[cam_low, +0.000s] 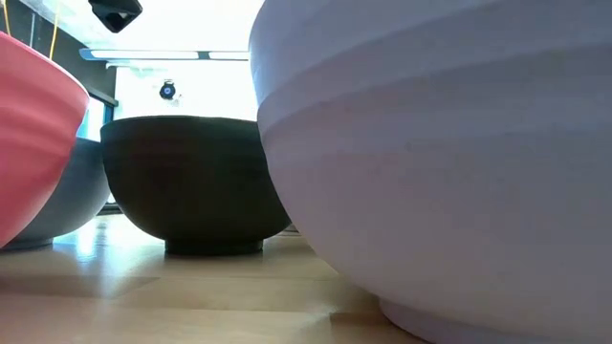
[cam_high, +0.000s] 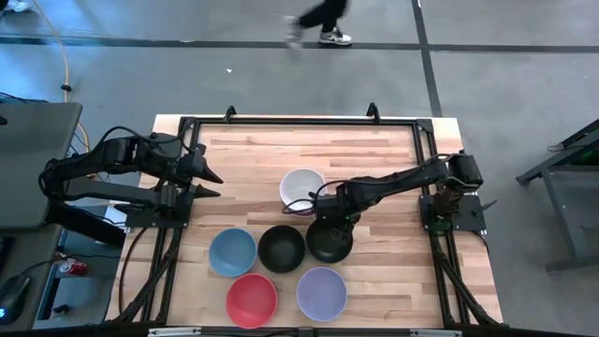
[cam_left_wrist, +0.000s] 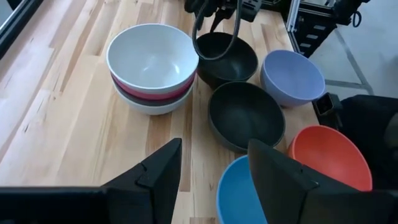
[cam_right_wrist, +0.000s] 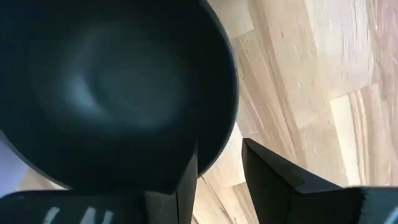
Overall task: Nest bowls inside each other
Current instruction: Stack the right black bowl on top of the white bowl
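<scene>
A black bowl (cam_high: 329, 243) (cam_right_wrist: 112, 87) stands on the table right of centre. My right gripper (cam_high: 328, 223) (cam_right_wrist: 219, 149) hangs over it, pointing down and open, with one finger inside the bowl's rim and one outside. Left of it stands a second black bowl (cam_high: 281, 248) (cam_left_wrist: 245, 115), then a blue bowl (cam_high: 232, 251). Near the front edge sit a red bowl (cam_high: 252, 300) and a lavender bowl (cam_high: 321, 293) (cam_low: 430, 172). Farther back, a white bowl (cam_left_wrist: 152, 59) is nested in a magenta one and another white one. My left gripper (cam_high: 213, 183) (cam_left_wrist: 214, 146) waits open at the left.
A black frame (cam_high: 299, 122) borders the wooden table (cam_high: 374, 150). There is bare wood at the far side and the left. The arm bases stand at the left and right edges. A person's legs (cam_high: 318, 23) show on the floor beyond the table.
</scene>
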Controlling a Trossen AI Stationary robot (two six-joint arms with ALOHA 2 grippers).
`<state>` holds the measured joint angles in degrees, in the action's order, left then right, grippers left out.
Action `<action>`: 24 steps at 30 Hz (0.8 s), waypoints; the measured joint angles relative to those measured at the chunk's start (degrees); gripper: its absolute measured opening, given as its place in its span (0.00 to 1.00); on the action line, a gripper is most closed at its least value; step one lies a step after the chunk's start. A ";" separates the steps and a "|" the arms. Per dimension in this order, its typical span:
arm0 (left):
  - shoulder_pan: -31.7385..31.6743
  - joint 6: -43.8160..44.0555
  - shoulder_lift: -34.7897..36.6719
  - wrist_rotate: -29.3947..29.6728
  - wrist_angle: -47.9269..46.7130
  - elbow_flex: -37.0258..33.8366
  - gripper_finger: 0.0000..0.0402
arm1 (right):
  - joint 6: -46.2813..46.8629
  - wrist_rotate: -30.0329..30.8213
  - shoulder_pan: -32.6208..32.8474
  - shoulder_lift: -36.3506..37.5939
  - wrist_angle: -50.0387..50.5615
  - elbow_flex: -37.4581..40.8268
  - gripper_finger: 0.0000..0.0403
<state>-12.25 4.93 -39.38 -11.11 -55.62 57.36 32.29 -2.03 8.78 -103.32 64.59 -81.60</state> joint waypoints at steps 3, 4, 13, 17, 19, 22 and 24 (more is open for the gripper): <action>0.00 0.02 0.00 0.00 0.00 0.00 0.43 | 0.32 0.16 -0.04 0.01 -0.35 0.00 0.29; 0.00 0.02 0.00 0.00 0.00 0.00 0.43 | 0.46 0.26 -0.07 0.01 -0.35 0.00 0.29; 0.00 0.06 0.00 0.00 -0.02 0.00 0.43 | 1.33 0.36 -0.07 -2.08 -0.32 0.02 0.29; 0.00 0.46 0.00 -0.02 -0.02 0.00 0.43 | 1.31 0.36 -0.07 -2.60 -0.33 0.02 0.29; 0.00 0.48 0.00 -0.02 -0.02 0.00 0.43 | 1.33 0.36 -0.13 -2.80 -0.52 0.02 0.29; 0.00 0.48 0.00 -0.02 -0.03 0.00 0.43 | 1.23 0.36 -0.13 -2.87 -0.24 0.02 0.23; 0.00 0.48 0.00 -0.02 -0.04 0.00 0.43 | 1.09 0.36 -0.13 -2.85 -0.21 0.02 0.17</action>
<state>-12.25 5.41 -39.38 -11.14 -55.66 57.36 33.39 -1.67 8.64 -106.17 64.38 -81.58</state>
